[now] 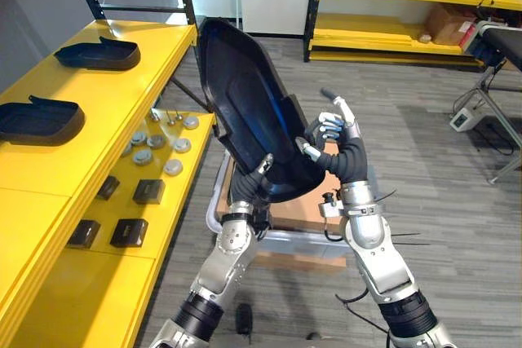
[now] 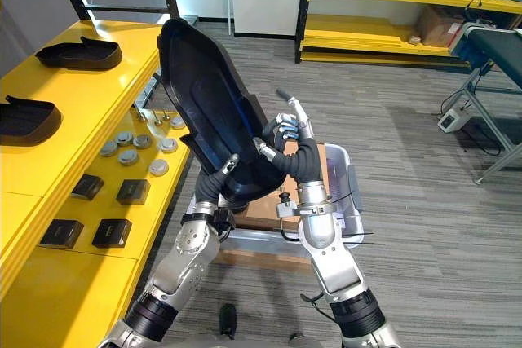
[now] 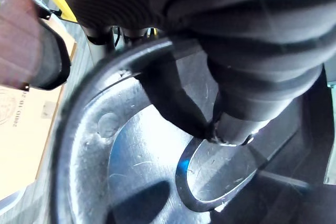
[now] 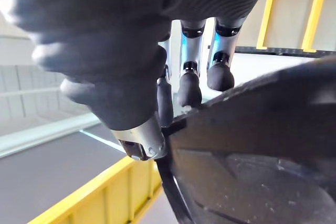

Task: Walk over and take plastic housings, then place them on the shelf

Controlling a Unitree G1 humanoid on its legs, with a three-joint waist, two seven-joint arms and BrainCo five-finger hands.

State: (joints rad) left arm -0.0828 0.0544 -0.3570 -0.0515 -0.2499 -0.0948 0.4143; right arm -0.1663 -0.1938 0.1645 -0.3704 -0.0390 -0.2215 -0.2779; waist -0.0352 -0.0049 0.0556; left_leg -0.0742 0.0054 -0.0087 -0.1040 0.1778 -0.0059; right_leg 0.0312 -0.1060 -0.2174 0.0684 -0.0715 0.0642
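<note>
Left eye view: I record left hand (image 1: 254, 185) clamped on the lower rim and right hand opening at the right rim of the large black plastic housing (image 1: 245, 95), held tilted upright beside the yellow metal shelf (image 1: 122, 87).

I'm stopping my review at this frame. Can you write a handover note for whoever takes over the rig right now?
Hands: the left robot hand is shut on the lower edge of the held housing. The right robot hand is opening at its right rim.
Position: the held housing is raised and tilted above the clear bin, beside the yellow shelf.
Done: a far housing and a near housing lie on the shelf's top level.
Left: set the held housing on that level, probably on a bare part.
</note>
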